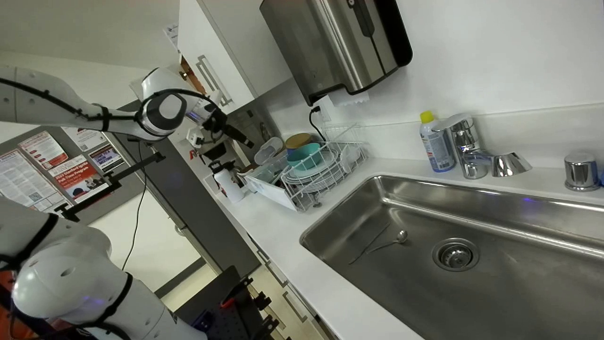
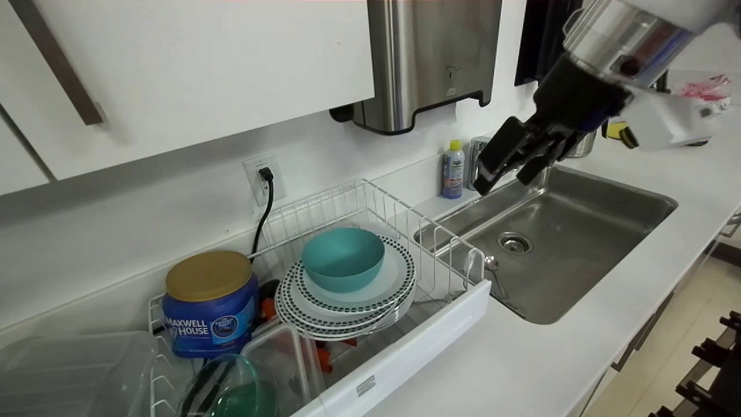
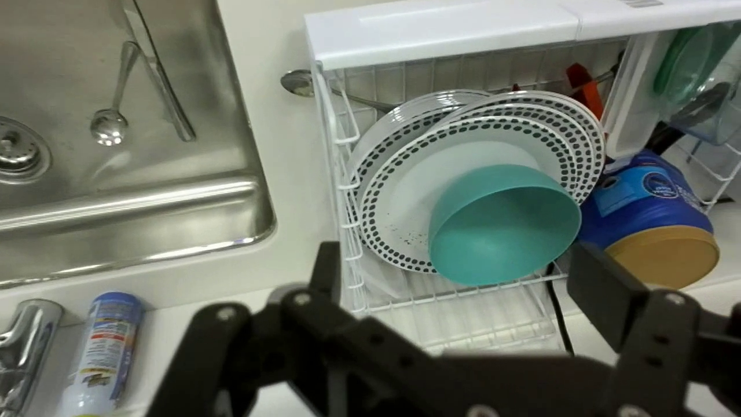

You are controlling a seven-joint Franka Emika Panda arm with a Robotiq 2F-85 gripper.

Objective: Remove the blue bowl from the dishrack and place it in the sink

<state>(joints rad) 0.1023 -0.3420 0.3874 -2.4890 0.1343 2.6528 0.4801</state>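
The blue bowl [image 2: 343, 260] sits upright on stacked patterned white plates in the dishrack [image 2: 405, 368], a white wire rack with a solid front rail. The bowl also shows in an exterior view [image 1: 302, 160] and, uncovered, in the wrist view [image 3: 503, 226]. My gripper [image 3: 461, 275] is open and empty; its two black fingers stand wide apart in the wrist view, with the bowl seen beyond and between them. In an exterior view my gripper [image 2: 506, 176] hangs above the counter and rack, well apart from the bowl. The steel sink [image 2: 584, 231] lies beside the rack.
A blue coffee tub [image 2: 211, 327] with a tan lid and clear containers [image 2: 75, 370] stand beside the plates. A spoon [image 1: 401, 237] and a knife lie in the sink. A spray can [image 1: 436, 144] and the faucet [image 1: 465, 151] stand behind it. A paper towel dispenser [image 2: 434, 58] hangs above.
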